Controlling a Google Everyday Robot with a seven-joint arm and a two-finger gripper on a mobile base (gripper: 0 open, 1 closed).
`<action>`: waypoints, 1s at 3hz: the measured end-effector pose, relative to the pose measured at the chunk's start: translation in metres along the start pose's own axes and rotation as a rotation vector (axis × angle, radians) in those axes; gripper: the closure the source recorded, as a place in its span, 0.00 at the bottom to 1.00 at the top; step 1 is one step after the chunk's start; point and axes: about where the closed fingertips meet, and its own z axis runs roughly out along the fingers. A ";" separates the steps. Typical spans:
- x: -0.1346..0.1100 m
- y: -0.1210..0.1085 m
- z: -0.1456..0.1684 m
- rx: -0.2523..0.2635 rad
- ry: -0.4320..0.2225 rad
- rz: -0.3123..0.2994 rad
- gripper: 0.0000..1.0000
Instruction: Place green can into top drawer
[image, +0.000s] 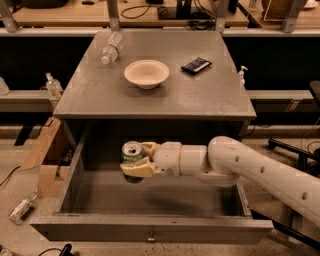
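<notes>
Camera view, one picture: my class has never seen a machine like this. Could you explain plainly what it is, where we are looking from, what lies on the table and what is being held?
The white jointed limb is a robot arm, reaching in from the right of the picture. At its end is the gripper, a two-fingered clamp, closed around a green can. It holds the can, top up, over the open top drawer, seemingly above the drawer's floor. The camera looks down from the front, across the drawer; where it is mounted is not shown. On the grey table above lie a pale bowl, a clear plastic bottle on its side, and a small dark flat object.
</notes>
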 end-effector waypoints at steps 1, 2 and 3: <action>0.024 0.003 0.034 -0.011 0.007 0.008 1.00; 0.048 0.005 0.060 -0.009 0.024 0.013 1.00; 0.048 0.005 0.061 -0.008 0.024 0.014 0.83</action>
